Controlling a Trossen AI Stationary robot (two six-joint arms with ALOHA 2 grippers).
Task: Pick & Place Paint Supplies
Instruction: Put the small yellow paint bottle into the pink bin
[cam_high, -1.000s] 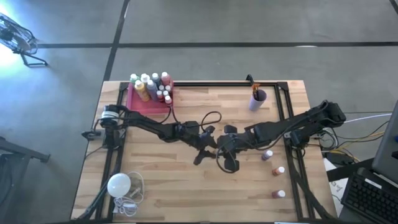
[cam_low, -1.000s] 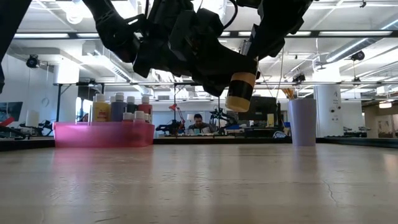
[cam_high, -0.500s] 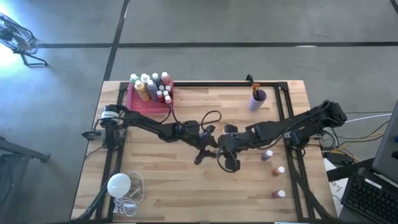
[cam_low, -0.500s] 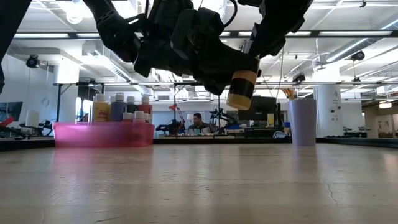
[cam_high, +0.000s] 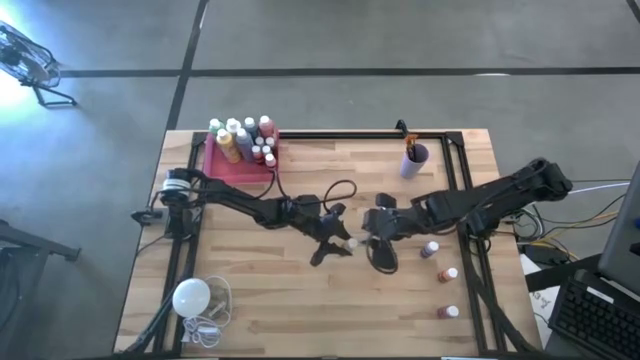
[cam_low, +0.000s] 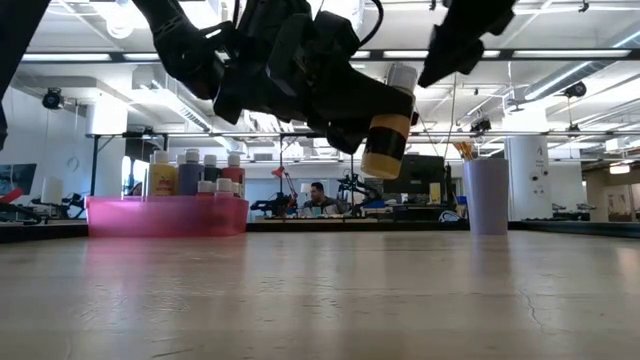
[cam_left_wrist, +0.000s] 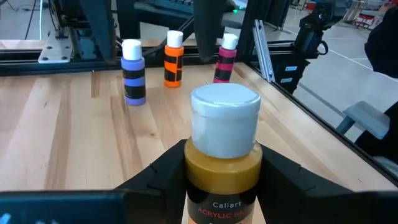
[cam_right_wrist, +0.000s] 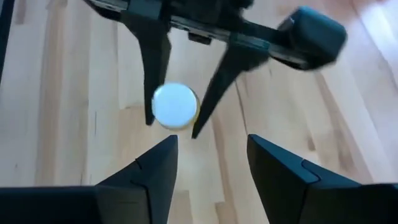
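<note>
An ochre-yellow paint bottle with a white cap hangs above the middle of the table, and my left gripper is shut on it. My right gripper stands open a little to the bottle's right and higher, with nothing between its fingers; it also shows in the high view. Purple, orange and pink bottles stand upright on the table near its right edge. Other bottles stand in a pink tray at the far left. My left gripper pinches the bottle's yellow body, below the cap, between its two fingers. The fingers come nearly level from the table's left. The bottle stands almost upright with its cap up, lifted clear of the table.
A purple cup holding brushes stands at the far right. A white bulb with a cord lies at the near left corner. A black frame rail runs along the right side. Bare wood lies under the bottle.
My right gripper has let go of the bottle's cap, opened, and drawn back toward the table's right edge and slightly up. The bottle has stayed where it was, in my left gripper.
</note>
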